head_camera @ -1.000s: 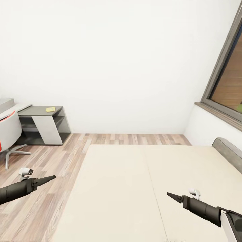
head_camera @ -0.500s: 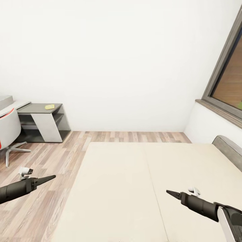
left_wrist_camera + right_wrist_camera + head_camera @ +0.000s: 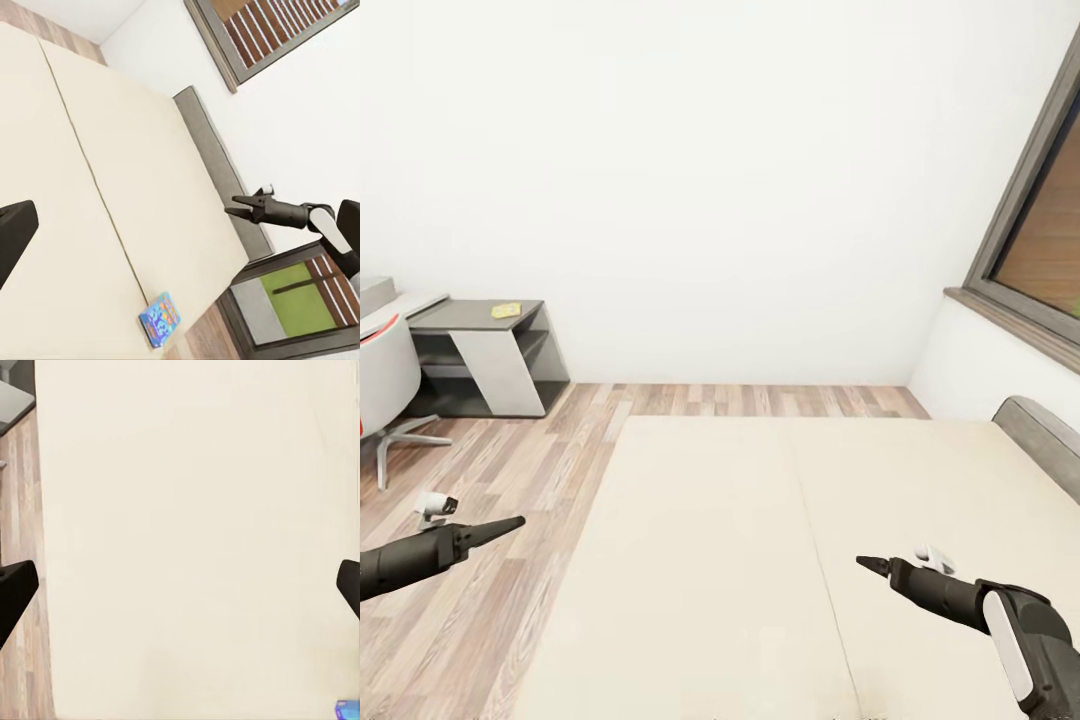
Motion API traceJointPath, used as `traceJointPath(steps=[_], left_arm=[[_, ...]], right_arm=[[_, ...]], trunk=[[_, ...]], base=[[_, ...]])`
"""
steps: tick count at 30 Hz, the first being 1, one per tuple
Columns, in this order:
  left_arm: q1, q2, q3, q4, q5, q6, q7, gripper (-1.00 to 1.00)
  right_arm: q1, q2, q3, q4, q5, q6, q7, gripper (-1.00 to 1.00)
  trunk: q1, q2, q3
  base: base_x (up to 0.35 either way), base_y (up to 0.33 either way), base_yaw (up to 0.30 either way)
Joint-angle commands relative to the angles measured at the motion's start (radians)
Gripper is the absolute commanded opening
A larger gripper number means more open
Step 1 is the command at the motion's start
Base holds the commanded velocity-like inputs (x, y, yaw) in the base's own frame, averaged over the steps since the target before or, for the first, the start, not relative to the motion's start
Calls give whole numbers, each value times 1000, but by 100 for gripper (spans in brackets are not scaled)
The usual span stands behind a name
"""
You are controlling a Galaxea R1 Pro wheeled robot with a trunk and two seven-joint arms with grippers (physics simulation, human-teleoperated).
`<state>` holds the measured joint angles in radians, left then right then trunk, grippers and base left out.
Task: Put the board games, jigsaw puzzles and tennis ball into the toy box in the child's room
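The robot stands at the bed [image 3: 760, 560], both arms held out low in front of it, neither carrying anything. The left gripper [image 3: 510, 524] hangs over the wood-plank floor [image 3: 490, 600] beside the bed's edge; in the head view its fingers come to a single closed-looking point, yet the left wrist view shows two dark fingers far apart at the frame's edges, so it reads as released. The right gripper [image 3: 868, 564] hovers above the beige cover, and the right wrist view shows its two dark fingers [image 3: 15, 589] far apart with bare bedding between them, so it reads as released and empty.

The step in hand looks like the approach to a board game on the bed. The small blue game box [image 3: 160, 320] lies flat at the bed's near edge, well apart from both grippers; a blue corner of it [image 3: 346, 709] shows just outside the right fingers' span. The next move likely calls for carrying the right gripper toward that box until it sits between the spread fingers, then closing on an edge.

A dark-grey side desk [image 3: 485, 330] stands against the wall, a small yellowish item [image 3: 506, 311] on it.
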<state>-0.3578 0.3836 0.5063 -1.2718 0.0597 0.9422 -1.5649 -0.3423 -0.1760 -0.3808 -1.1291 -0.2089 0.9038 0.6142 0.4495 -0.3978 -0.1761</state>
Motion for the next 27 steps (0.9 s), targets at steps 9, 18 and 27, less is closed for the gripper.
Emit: traceJointPath(steps=[9, 18, 27], left_arm=[[-2, -3, -29, 10, -15, 11, 64, 100], [-3, -4, -59, 12, -21, 12, 132, 100], [-4, -17, -96, 12, -24, 11, 148, 100]], right_arm=[[-28, 1, -1, 47, 0, -3, -27, 100], [-62, 3, 1, 108, 4, -20, -36, 100], [-78, 3, 64, 175, 6, -50, -101, 100]], trunk=[[1, -2, -17], [1, -2, -32], [1, -2, -46]], base=[[0, 0, 0], [0, 0, 0], [0, 0, 0]])
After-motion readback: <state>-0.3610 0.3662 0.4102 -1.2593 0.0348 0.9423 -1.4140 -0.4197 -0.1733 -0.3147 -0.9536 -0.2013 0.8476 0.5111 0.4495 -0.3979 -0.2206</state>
